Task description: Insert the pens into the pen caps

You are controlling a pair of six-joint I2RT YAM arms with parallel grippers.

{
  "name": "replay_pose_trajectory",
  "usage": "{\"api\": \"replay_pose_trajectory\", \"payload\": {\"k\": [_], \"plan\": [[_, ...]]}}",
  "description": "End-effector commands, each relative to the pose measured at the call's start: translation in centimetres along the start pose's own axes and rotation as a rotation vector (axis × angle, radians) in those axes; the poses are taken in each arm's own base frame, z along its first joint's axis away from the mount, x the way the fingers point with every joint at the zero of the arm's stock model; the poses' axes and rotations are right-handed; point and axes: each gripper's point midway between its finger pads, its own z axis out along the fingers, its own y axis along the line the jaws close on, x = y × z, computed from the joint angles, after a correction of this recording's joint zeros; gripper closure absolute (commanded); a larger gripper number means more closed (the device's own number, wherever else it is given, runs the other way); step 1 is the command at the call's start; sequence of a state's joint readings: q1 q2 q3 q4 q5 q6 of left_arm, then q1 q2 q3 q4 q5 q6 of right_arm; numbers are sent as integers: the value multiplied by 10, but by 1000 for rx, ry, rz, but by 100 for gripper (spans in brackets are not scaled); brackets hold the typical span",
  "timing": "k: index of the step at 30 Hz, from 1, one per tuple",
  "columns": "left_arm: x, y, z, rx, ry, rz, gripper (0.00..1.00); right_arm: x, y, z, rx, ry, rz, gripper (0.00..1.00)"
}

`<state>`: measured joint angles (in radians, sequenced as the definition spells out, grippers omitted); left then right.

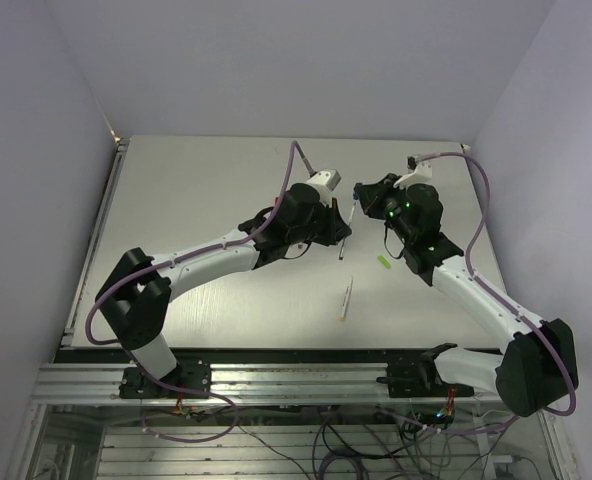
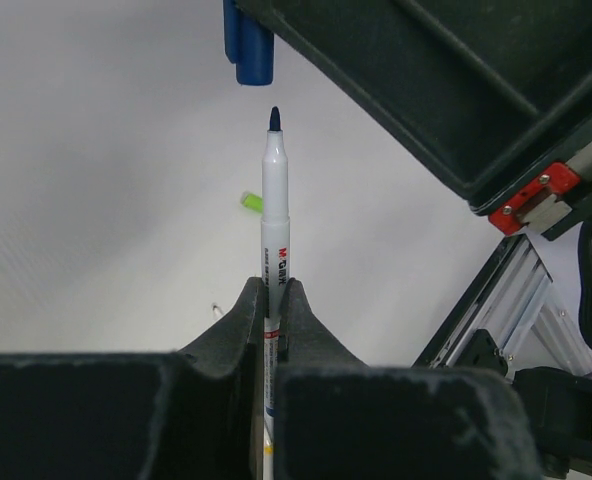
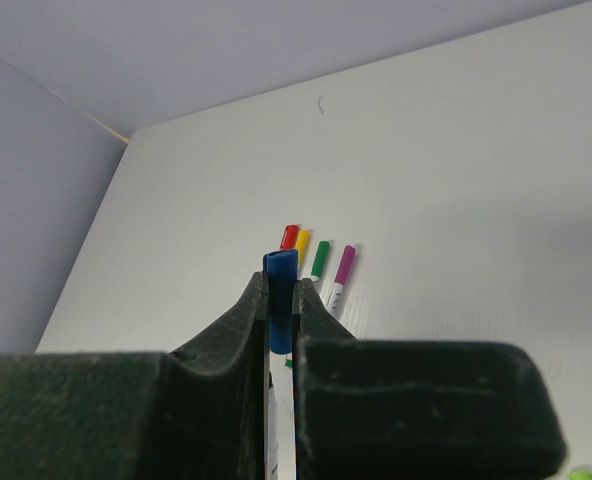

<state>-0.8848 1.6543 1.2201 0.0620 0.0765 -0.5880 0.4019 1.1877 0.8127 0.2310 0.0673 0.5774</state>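
Observation:
My left gripper point(image 2: 272, 285) is shut on a whitish pen point(image 2: 275, 200) that stands up from the jaws, its dark blue tip bare. Just beyond the tip hangs the blue pen cap point(image 2: 248, 45), with a small gap between the two. My right gripper point(image 3: 280, 280) is shut on that blue cap point(image 3: 281, 290). In the top view the two grippers, left point(image 1: 343, 232) and right point(image 1: 359, 195), meet above the middle of the table. A light green cap point(image 1: 383, 263) lies loose below the right gripper, and another pen point(image 1: 345, 298) lies loose nearer the front edge.
Several capped pens lie side by side on the table beyond the right gripper, with red point(image 3: 290, 237), yellow point(image 3: 303, 240), green point(image 3: 320, 258) and purple point(image 3: 345, 263) caps. Walls close in the table point(image 1: 196, 200) at the back and both sides. A metal rail point(image 1: 276, 375) runs along the front edge.

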Motion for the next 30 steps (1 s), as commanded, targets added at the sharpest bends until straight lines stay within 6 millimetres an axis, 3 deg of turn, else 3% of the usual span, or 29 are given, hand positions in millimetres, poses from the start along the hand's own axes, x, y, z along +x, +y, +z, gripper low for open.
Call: {"api": "replay_pose_trajectory", "payload": {"k": [1, 17, 30], "plan": [[-17, -13, -6, 54, -53, -11, 93, -6, 5, -4, -31, -31, 16, 100], [-10, -6, -1, 27, -32, -20, 93, -6, 7, -9, -40, -29, 25, 100], [-13, -1, 0, 3, -49, -34, 93, 10, 6, -16, -56, 21, 43, 100]]}}
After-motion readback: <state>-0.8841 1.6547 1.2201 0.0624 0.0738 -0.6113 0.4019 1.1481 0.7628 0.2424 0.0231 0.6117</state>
